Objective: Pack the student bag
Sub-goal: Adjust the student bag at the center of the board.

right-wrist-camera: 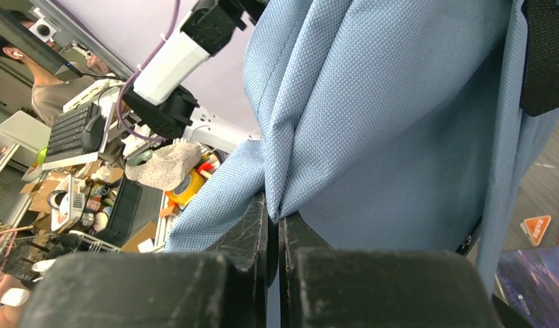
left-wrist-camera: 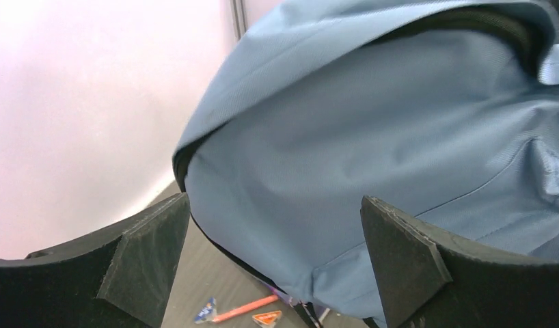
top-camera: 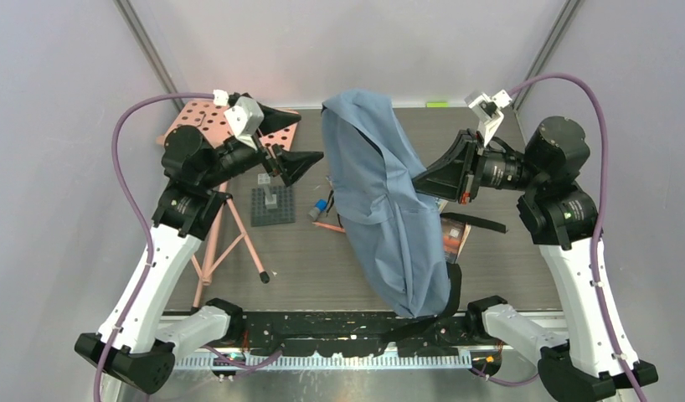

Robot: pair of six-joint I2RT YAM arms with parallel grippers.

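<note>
The student bag, a large blue-grey fabric backpack, is held up off the middle of the table with its lower end near the front edge. My right gripper is shut on a pinched fold of the bag's fabric on its right side; in the right wrist view the gripper has the cloth wedged between its tips. My left gripper hangs open just left of the bag, apart from it. In the left wrist view the bag fills the space beyond the gripper, with nothing between the fingers.
A pink pegboard stand sits at the back left, with a dark grey baseplate beside it. An orange pen and small items lie by the bag's left side. A booklet and a black strap lie to its right.
</note>
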